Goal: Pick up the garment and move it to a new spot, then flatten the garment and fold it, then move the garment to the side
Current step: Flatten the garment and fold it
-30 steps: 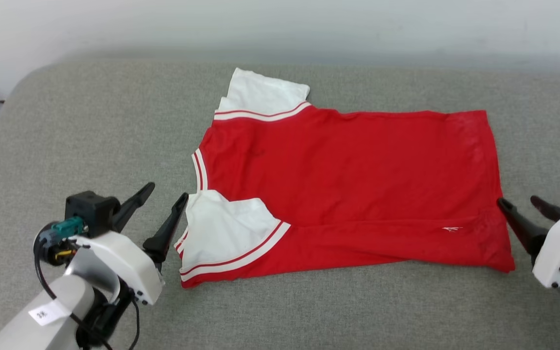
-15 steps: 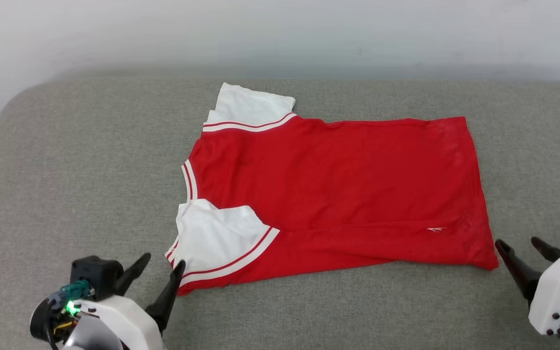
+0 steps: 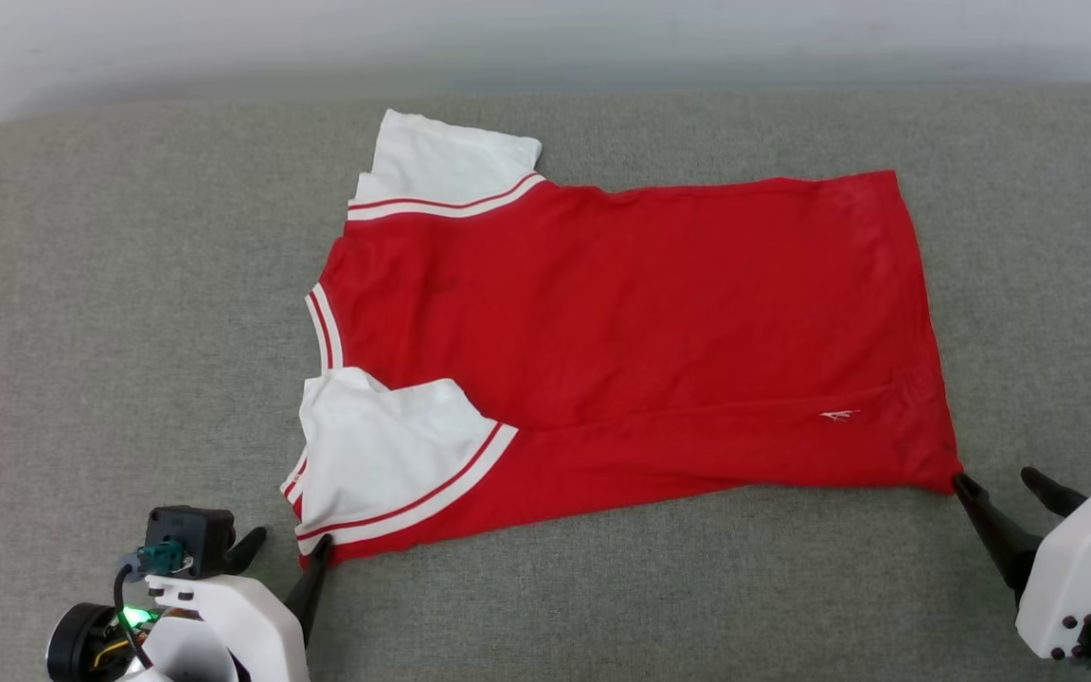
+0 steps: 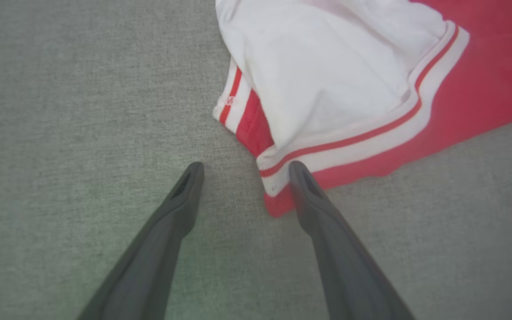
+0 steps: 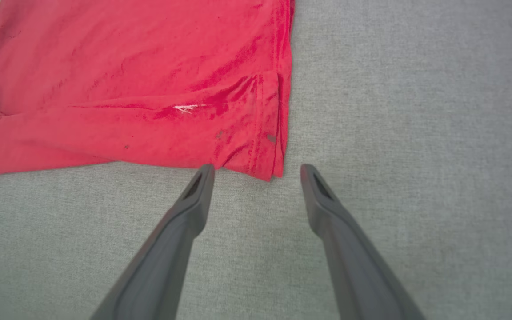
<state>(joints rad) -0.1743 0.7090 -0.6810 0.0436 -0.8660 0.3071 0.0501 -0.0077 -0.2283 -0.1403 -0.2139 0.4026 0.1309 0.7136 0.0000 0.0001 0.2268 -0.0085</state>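
The red garment (image 3: 631, 332) lies flat across the grey surface, collar to the left and hem to the right, lettering hidden. Its near white sleeve (image 3: 384, 455) is folded over the red body; the far sleeve (image 3: 451, 161) sticks out at the back. My left gripper (image 3: 288, 549) is open at the garment's near left corner (image 4: 278, 204), one finger (image 4: 309, 200) touching the striped trim. At the near right hem corner (image 5: 265, 166) my right gripper (image 3: 992, 481) stands open, with the corner (image 3: 948, 478) just ahead of its gap (image 5: 257, 171). Nothing is held.
The grey fabric surface (image 3: 129, 313) stretches wide to the left and along the front. A pale wall (image 3: 545, 28) runs behind its rounded back edge.
The camera has shifted, so the whole scene moved. Both grippers have drawn back toward me along the garment's ends, from its sides to its near corners, and stayed open.
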